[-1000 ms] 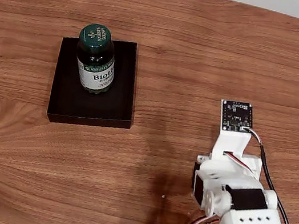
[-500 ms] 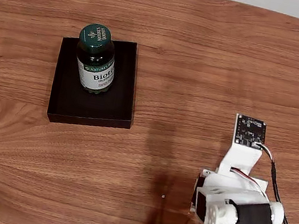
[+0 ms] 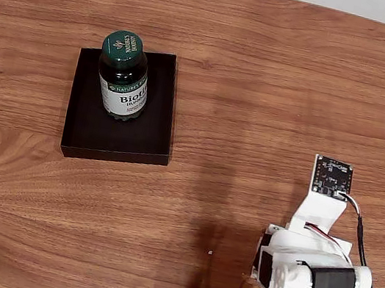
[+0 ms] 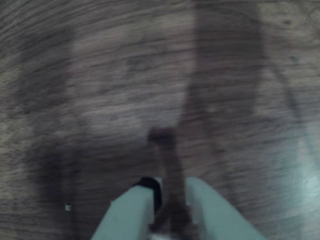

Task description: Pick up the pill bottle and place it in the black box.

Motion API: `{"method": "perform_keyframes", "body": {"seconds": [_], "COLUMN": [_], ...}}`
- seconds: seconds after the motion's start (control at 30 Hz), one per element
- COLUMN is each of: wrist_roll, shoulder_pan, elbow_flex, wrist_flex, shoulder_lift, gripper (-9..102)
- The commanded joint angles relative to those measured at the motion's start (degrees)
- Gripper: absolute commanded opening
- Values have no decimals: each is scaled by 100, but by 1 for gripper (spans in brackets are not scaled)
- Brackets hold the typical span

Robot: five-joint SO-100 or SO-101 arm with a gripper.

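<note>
The Biotin pill bottle (image 3: 123, 76) stood upright inside the black box (image 3: 117, 133), toward its far edge, so the placing looked done. It seemed a rigid, light, smooth bottle (probably a little slippery), best held across its body under the green cap. The arm was folded low at the near right corner of the wooden table (image 3: 265, 67), well apart from the box. In the blurred wrist view the gripper (image 4: 170, 200) pointed down at bare wood, its 2 fingertips almost together with nothing between them.
</note>
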Motion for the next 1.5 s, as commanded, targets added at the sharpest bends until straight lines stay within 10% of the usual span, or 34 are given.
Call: {"method": "perform_keyframes", "body": {"seconds": [0.0, 1.47], "wrist_roll": [554, 105], "shoulder_pan": [26, 35], "elbow_flex": [-79, -79], "wrist_flex": [940, 1222], "shoulder_lift": [44, 492], "gripper": [3, 3]}}
